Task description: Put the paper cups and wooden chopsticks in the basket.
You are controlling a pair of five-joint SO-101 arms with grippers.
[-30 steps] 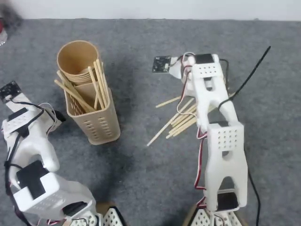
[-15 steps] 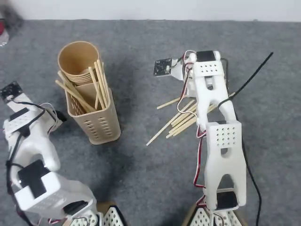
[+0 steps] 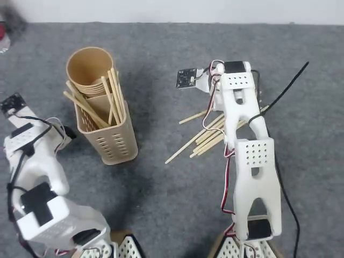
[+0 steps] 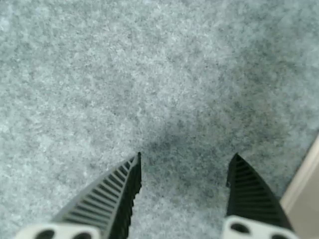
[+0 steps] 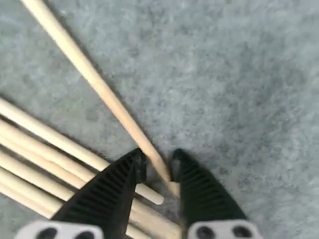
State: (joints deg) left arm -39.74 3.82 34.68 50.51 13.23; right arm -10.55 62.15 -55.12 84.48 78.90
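Wooden chopstick (image 5: 94, 82) pinched in right tool (image 5: 158, 160) (left tool (image 4: 186, 159) agape).

Smooth wooden chopsticks (image 5: 92, 79), rough carpet (image 5: 239, 74)

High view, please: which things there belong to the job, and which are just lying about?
Job: basket; paper cups inside it; chopsticks inside it; loose chopsticks, one in the right gripper.
Lying about: black cable; red object at the edge.

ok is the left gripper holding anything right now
No, the left gripper is open, with bare grey carpet between its fingers.
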